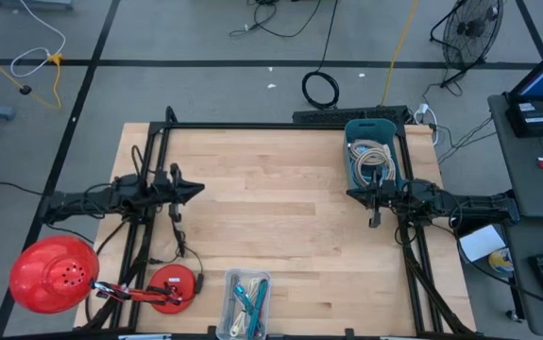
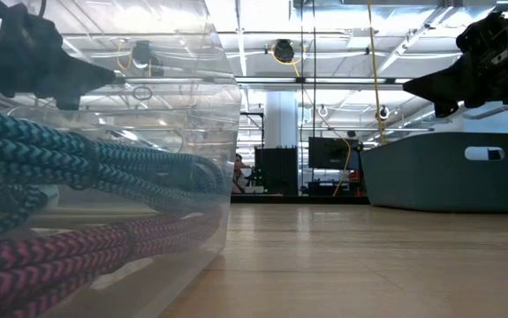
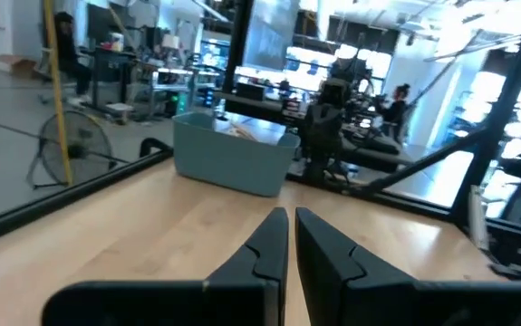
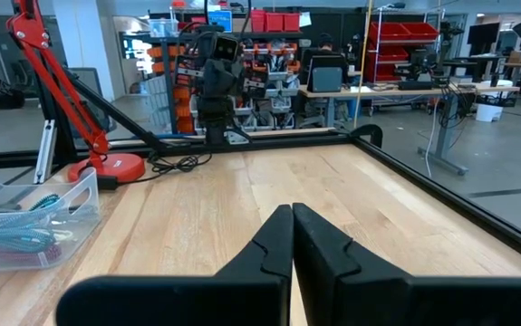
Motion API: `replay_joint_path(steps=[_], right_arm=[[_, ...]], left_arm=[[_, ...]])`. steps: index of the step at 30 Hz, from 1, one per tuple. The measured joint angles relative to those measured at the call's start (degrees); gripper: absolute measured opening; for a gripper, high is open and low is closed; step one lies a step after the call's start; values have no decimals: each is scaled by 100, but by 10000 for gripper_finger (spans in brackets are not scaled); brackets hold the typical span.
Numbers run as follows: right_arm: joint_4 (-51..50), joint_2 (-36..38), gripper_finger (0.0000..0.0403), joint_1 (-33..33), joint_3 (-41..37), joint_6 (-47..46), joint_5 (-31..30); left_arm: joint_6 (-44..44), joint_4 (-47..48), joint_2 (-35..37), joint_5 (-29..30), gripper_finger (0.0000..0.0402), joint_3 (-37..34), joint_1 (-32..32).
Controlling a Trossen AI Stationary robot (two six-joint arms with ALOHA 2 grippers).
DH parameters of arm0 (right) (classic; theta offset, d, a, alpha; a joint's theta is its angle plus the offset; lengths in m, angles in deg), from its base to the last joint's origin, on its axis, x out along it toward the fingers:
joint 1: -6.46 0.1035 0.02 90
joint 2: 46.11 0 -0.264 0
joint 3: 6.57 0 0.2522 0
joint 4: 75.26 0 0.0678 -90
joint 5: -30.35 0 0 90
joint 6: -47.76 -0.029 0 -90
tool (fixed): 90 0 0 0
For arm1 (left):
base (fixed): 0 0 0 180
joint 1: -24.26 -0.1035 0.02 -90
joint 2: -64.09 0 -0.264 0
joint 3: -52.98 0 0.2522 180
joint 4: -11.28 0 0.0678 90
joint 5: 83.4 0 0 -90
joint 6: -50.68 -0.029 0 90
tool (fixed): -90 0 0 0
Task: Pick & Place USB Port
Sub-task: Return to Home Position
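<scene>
A grey-blue bin [image 1: 375, 151] stands near the table's far right corner and holds coiled pale cables [image 1: 373, 162]. A clear plastic container [image 1: 247, 304] at the near edge holds teal and pink braided cables [image 2: 77, 177]. My left gripper [image 1: 198, 192] hovers shut over the table's left side and points right, holding nothing. My right gripper [image 1: 351, 195] hovers shut just near of the bin and points left, also holding nothing. The shut fingers show in the left wrist view [image 3: 292, 219] and the right wrist view [image 4: 292, 214]. No single USB cable can be told apart.
A red lamp with its base [image 1: 172, 286] and shade [image 1: 52, 274] sits at the near left corner. A black frame [image 1: 280, 125] edges the table. Bare wood [image 1: 271, 208] lies between the two grippers. Cables trail on the floor beyond the far edge.
</scene>
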Motion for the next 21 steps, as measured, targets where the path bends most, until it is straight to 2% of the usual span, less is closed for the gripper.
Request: replay_joint_path(steps=[3,21], right_arm=[[0,0,0,1,0,1,0],[0,0,0,-1,-1,0,1]], left_arm=[[60,-9,0,-223,26,-2,-96],[-2,81,-15,-63,26,0,-157]])
